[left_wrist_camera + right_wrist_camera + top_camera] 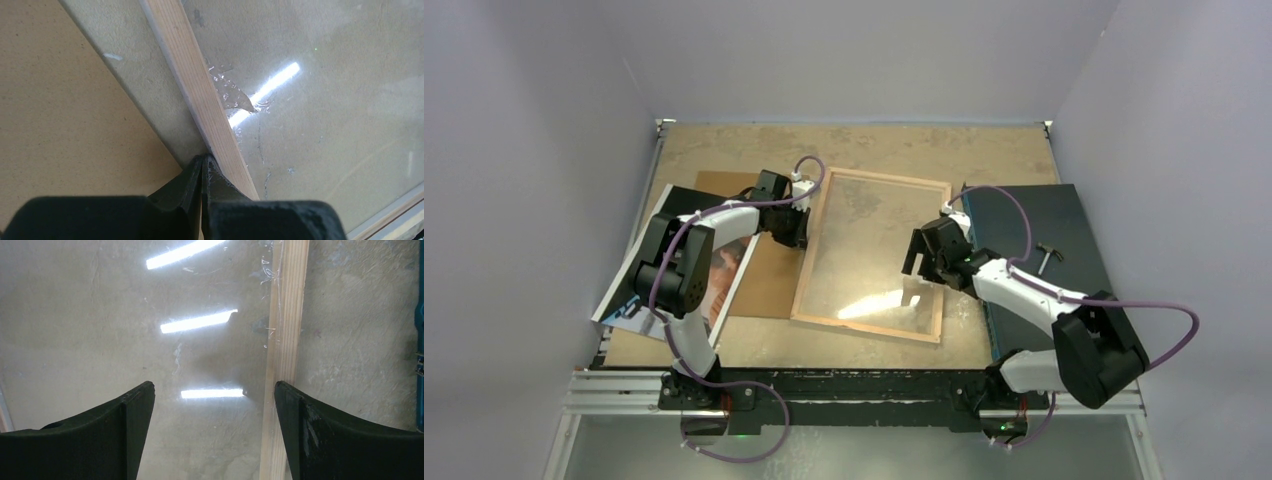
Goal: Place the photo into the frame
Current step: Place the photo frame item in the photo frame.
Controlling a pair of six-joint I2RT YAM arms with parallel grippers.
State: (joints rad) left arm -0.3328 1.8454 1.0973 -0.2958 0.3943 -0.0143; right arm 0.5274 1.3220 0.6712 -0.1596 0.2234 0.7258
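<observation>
The frame [865, 328] lies wood side up in the middle of the table, and a clear sheet [864, 250] inside it reflects the lights. The photo [730, 274] lies at the left, partly hidden under my left arm. My left gripper [796, 236] is shut and empty. Its tips [202, 161] touch the outer edge of the frame's left rail [197, 82]. My right gripper [914, 266] hangs open over the frame's right side. In the right wrist view it [214, 390] spans the sheet and the right rail [286, 315], holding nothing.
A brown backing board [769, 285] lies between the photo and the frame, and shows beside the rail [60, 100] in the left wrist view. A dark mat [1024, 215] with a hammer [1048, 256] lies at the right. Grey walls enclose the table.
</observation>
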